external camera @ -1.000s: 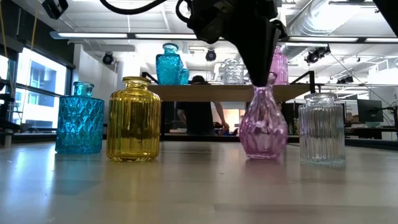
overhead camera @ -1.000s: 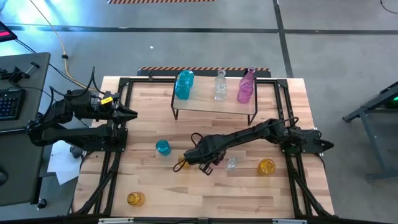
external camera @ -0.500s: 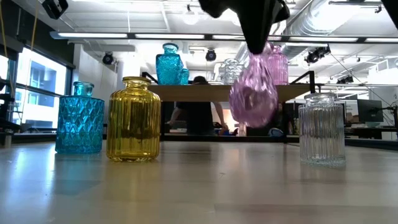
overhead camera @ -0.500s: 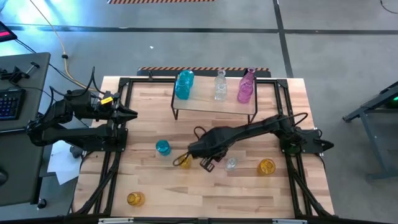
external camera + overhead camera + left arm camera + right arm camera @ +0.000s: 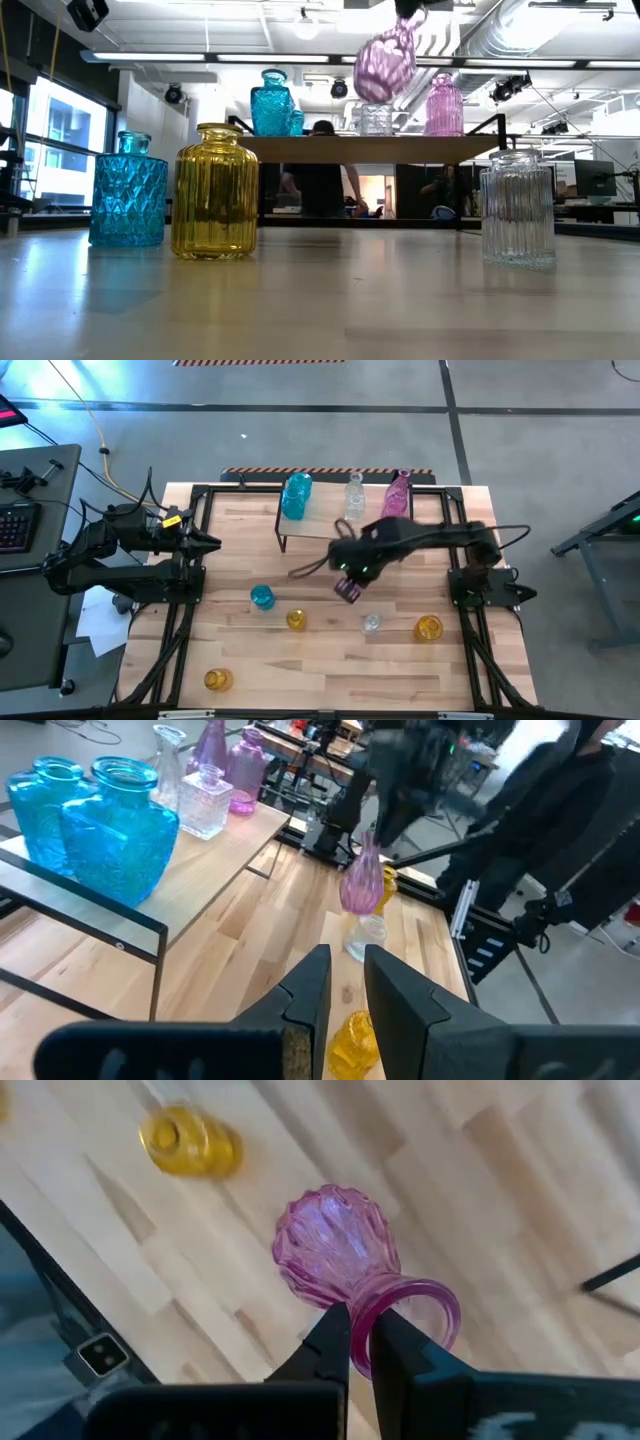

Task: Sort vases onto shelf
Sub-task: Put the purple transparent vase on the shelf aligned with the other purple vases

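Hanging in mid-air: pink vase [image 5: 335, 1256], pinched at its rim by the right end effector [image 5: 360, 1342], one finger inside the mouth and one outside, body tilted off upright. In the high view it sits over the table [image 5: 330, 680] just in front of the shelf [image 5: 340, 528], clear of both surfaces.

On the shelf: teal vase [image 5: 296, 496] at the left end, clear bottle [image 5: 354, 498] in the middle, pink bottle [image 5: 396, 498] at the right end, all upright. The left wrist view shows a second teal vase [image 5: 45, 796] beside the first.

On the table, front of the shelf: small teal vase [image 5: 262, 598], yellow vase [image 5: 296, 620], clear vase [image 5: 371, 624], amber vase [image 5: 428, 628] in a loose row; another yellow vase [image 5: 218, 680] near the front left corner, well apart from the rest. All look upright.

Left end effector [image 5: 340, 982]: parked at the left edge of the table, off to the side of the shelf, fingers a narrow gap apart, nothing between them.

People are partly visible in the room behind the shelf in the low view. Keyboard [image 5: 18, 526] on a desk left of the table.

No readable brands, labels or writing anywhere.
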